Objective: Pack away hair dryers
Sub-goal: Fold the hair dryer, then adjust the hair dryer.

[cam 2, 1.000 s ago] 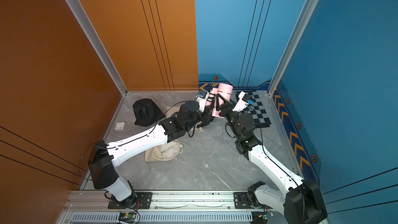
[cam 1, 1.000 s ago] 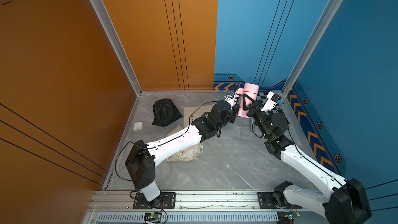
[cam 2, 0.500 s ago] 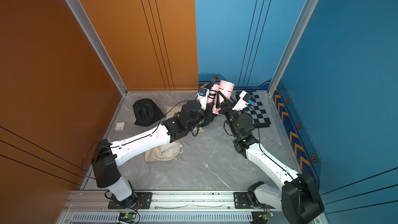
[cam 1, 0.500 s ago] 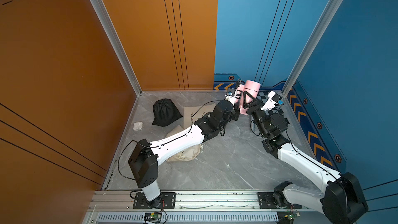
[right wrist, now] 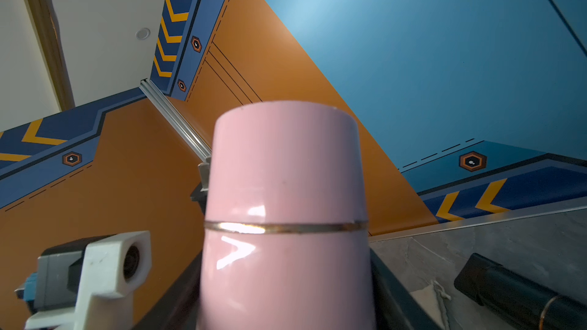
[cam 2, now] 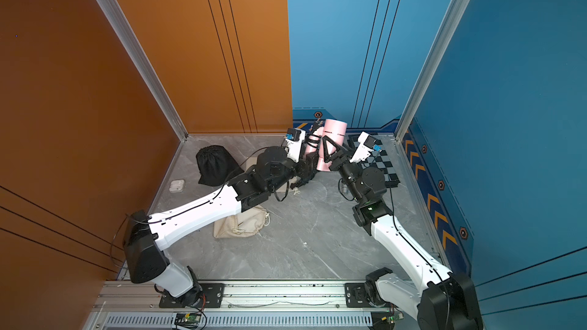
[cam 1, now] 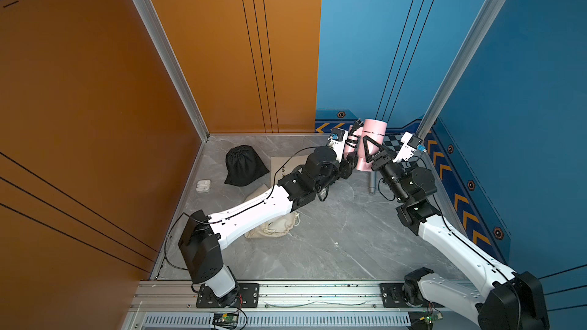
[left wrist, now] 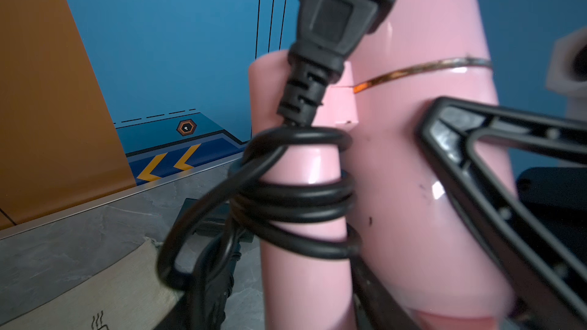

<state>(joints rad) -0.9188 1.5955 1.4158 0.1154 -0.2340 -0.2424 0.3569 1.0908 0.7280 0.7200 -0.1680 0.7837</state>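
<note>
The pink hair dryer [cam 1: 374,133] [cam 2: 333,134] is held upright above the back of the table, with black cord wound round its handle [left wrist: 298,166]. My right gripper [cam 1: 371,146] [right wrist: 286,296] is shut on its wide barrel [right wrist: 286,179]. My left gripper [cam 1: 348,163] [left wrist: 295,284] stands open around the handle, and a gap shows between one finger [left wrist: 216,280] and the pink plastic. A black dryer with a gold ring [right wrist: 521,296] lies on the table below.
A black drawstring bag [cam 1: 243,166] and a flat beige bag [cam 1: 279,165] lie at the back left. A filled beige bag [cam 1: 273,230] sits under the left arm. A small white case [cam 1: 203,185], a grey microphone [cam 1: 371,182] and a checkered board [cam 2: 379,166] are nearby.
The left gripper's jaws have widened off the dryer's handle. The dryer has stayed aloft in the right gripper, shifting only slightly.
</note>
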